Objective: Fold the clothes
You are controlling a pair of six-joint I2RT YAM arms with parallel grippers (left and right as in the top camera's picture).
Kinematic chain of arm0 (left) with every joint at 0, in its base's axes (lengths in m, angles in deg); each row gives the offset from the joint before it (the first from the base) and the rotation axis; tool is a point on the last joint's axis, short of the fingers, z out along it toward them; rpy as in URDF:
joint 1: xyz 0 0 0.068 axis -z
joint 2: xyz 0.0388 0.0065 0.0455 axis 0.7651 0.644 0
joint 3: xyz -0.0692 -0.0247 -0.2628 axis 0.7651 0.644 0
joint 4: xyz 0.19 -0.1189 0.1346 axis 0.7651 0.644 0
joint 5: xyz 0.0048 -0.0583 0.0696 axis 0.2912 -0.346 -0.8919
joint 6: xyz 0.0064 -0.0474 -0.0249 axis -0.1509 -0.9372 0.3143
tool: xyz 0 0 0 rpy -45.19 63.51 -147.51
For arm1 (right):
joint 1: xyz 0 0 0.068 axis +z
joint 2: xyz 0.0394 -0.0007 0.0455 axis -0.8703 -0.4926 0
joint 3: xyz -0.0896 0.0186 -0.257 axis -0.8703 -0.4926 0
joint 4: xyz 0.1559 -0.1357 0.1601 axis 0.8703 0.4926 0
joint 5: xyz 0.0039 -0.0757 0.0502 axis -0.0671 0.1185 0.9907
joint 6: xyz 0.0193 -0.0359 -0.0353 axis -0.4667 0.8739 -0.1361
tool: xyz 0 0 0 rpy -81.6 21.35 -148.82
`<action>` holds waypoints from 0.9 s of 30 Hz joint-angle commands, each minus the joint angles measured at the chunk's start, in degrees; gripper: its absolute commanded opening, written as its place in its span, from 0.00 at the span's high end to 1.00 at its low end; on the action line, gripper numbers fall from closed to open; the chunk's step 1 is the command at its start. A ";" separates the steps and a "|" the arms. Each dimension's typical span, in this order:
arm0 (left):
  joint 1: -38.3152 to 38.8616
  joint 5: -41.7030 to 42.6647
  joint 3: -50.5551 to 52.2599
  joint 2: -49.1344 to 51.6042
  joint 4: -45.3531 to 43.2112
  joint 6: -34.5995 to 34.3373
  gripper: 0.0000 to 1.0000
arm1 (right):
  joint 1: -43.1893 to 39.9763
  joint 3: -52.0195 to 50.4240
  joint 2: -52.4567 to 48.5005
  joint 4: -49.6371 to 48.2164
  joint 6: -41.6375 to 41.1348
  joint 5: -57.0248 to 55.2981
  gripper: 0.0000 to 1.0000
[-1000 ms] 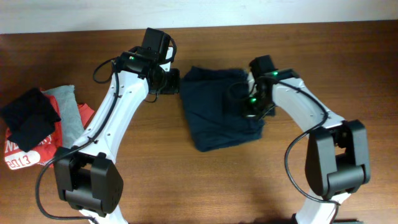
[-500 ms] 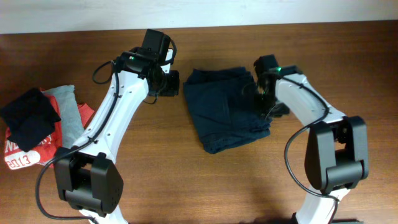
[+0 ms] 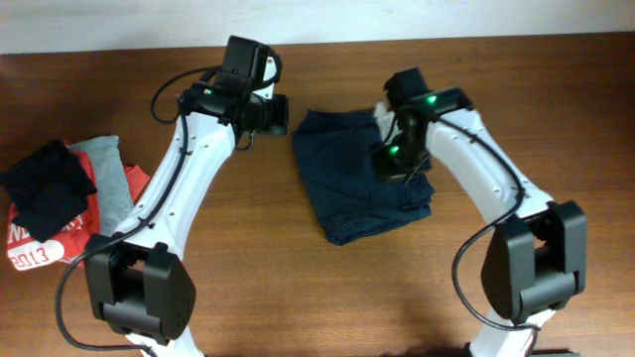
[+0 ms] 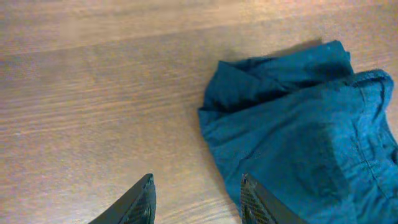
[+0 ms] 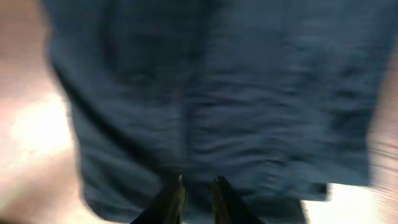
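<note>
The clothes [image 3: 352,183] are one dark navy garment, folded into a wrinkled rough rectangle on the wooden table between the arms. They also show in the left wrist view [image 4: 298,124] and fill the blurred right wrist view [image 5: 236,93]. My left gripper [image 3: 281,112] is open and empty, over bare wood just left of the garment's top-left corner [image 4: 196,199]. My right gripper [image 3: 392,164] is over the garment's right part, its fingers [image 5: 198,190] almost together well above the fabric. I see no cloth lifted.
A pile lies at the table's left edge: a small black cloth [image 3: 45,188], a red shirt with white print [image 3: 40,243] and a grey garment [image 3: 109,178]. The table [image 3: 298,288] is brown wood; a pale wall runs along the far edge.
The garment slid slightly to the right a second ago and now lies still. My right gripper swung out to its right edge, then back left over it. My left gripper rose slightly.
</note>
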 commanded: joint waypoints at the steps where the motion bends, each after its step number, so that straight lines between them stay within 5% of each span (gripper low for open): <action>1: -1.92 -0.37 -1.16 0.07 0.28 1.60 0.56 | 1.70 -4.87 0.37 -3.06 1.14 10.12 0.78; 8: -2.36 -0.37 -1.16 0.07 1.75 1.57 0.56 | 2.10 -15.65 -0.74 -12.41 -0.52 9.14 0.75; 14: -2.29 0.85 -1.16 0.07 2.97 1.57 0.55 | 2.03 -22.51 -1.46 -23.91 -3.98 -7.34 0.71; 27: -2.32 0.66 -1.16 0.07 4.52 1.60 0.41 | 2.14 -10.54 4.44 -14.34 -3.30 -10.01 0.68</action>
